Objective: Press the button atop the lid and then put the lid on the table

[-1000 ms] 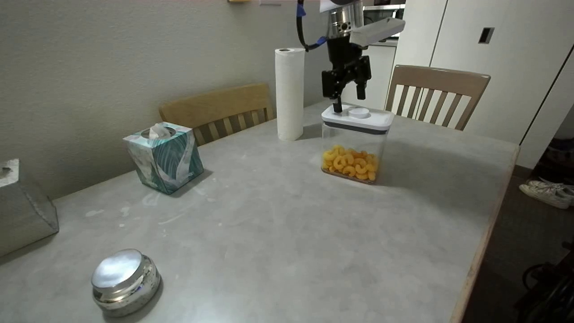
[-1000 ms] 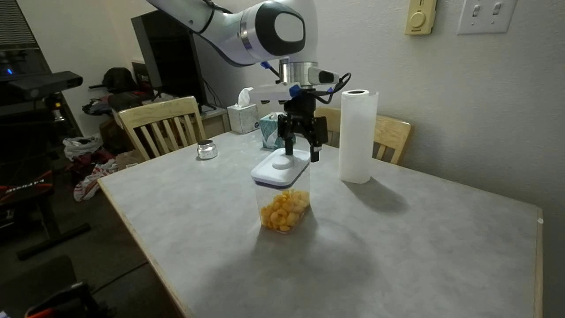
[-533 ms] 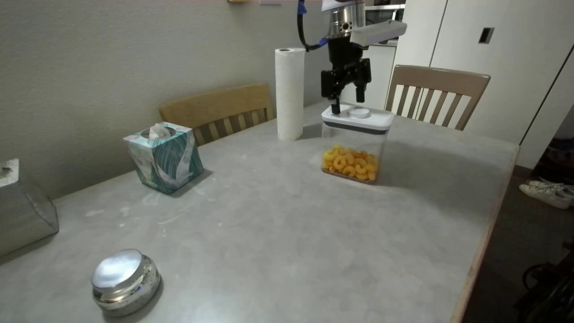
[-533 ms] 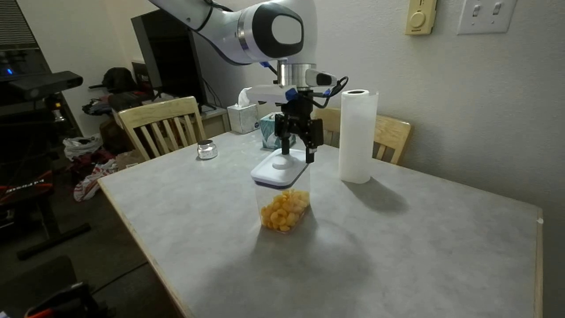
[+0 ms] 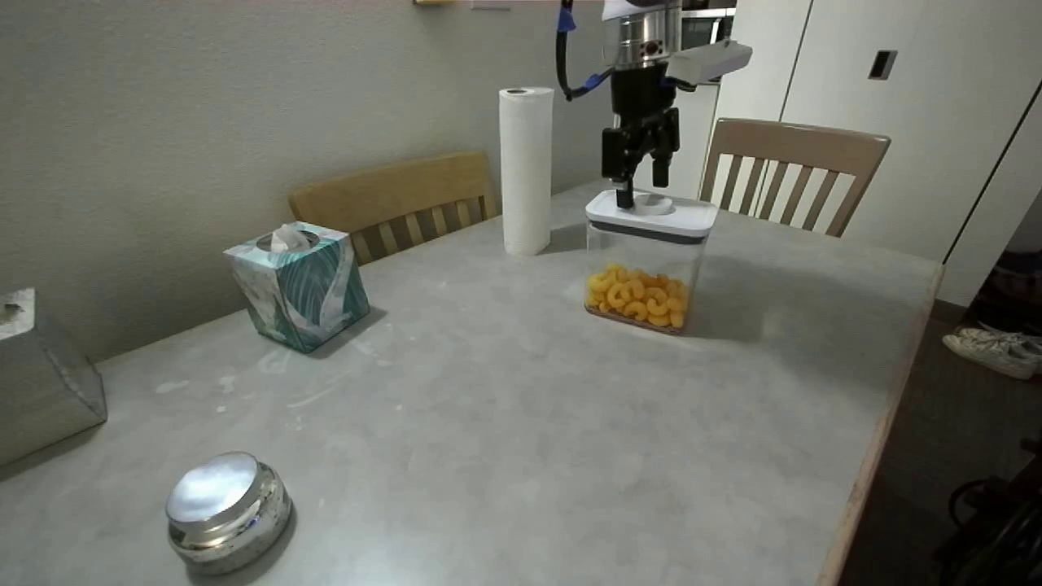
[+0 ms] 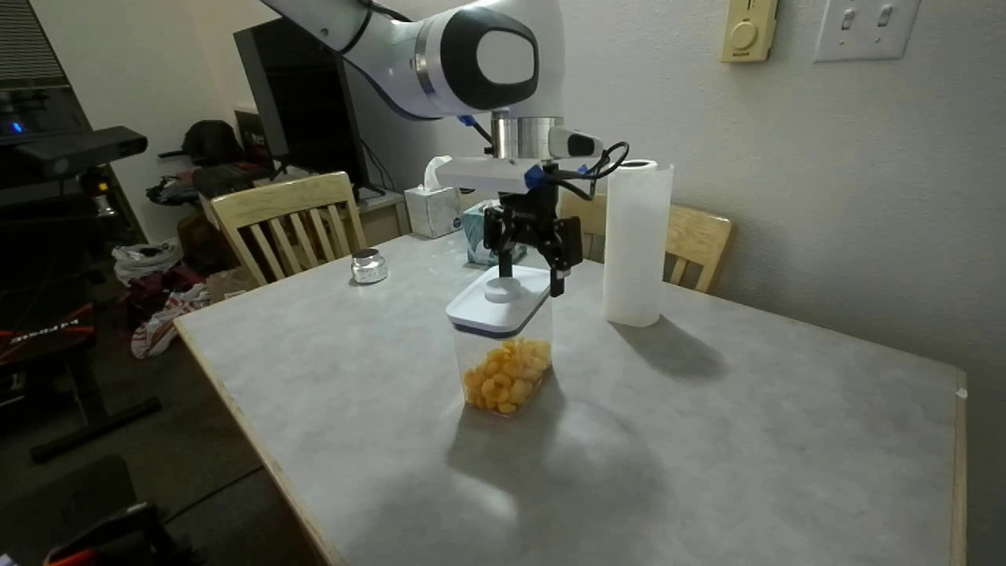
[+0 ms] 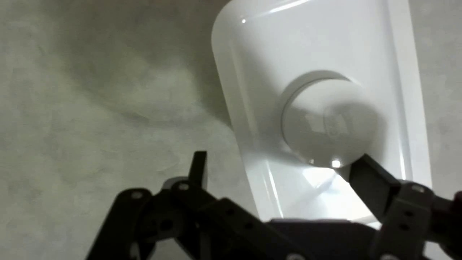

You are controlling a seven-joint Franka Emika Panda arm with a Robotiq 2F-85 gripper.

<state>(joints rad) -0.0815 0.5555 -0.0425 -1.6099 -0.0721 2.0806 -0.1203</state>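
The flat white lid (image 5: 688, 216) sits on a clear container of yellow pasta pieces (image 5: 635, 297), which stands upright on the light grey table (image 5: 488, 407). The round white button (image 5: 654, 206) is slightly raised in the lid's centre; it also shows in an exterior view (image 6: 503, 290) and the wrist view (image 7: 332, 119). My black gripper (image 6: 531, 281) is open and empty above the lid. In the wrist view the gripper (image 7: 283, 162) has one fingertip at the button's edge and the other past the lid's side. I cannot tell whether the fingertip touches the button.
A paper towel roll (image 5: 526, 171) stands behind the container. A teal tissue box (image 5: 299, 285), a grey tissue box (image 5: 49, 382) and a round shiny metal object (image 5: 228, 513) are on the table. Wooden chairs (image 5: 794, 163) stand around it.
My gripper has barely moved over the lid, only turning slightly, with one fingertip still close to the button. The fingers stay open. The lid and container look almost unmoved.
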